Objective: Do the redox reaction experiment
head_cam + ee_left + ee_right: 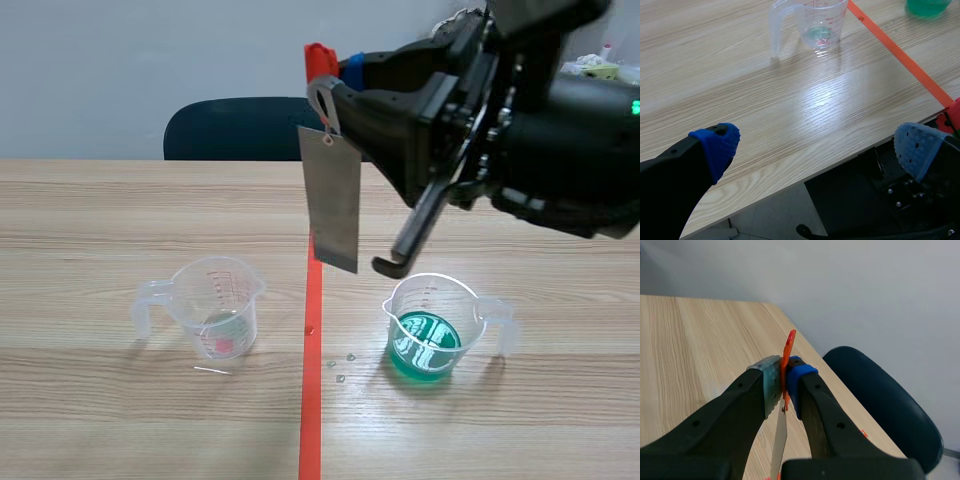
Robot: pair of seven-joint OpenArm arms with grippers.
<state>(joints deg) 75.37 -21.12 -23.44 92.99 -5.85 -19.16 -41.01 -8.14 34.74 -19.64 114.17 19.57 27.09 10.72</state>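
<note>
My right gripper (325, 72) is raised over the table's middle, shut on a red clip (320, 62) from which a grey metal sheet (330, 205) hangs. In the right wrist view the red clip (788, 352) is pinched between the pads, the metal sheet (780, 445) dangling below. A clear beaker of green liquid (432, 328) stands right of the orange tape line. A nearly empty clear beaker (215, 310) stands left of it. My left gripper (815, 145) is open over the table's near edge, with the nearly empty beaker (817, 22) ahead of it.
An orange tape line (312, 380) runs down the table's middle, with a few droplets (340, 365) beside it. A dark chair back (240, 128) stands behind the far edge. The green beaker (927, 6) shows at the far side in the left wrist view.
</note>
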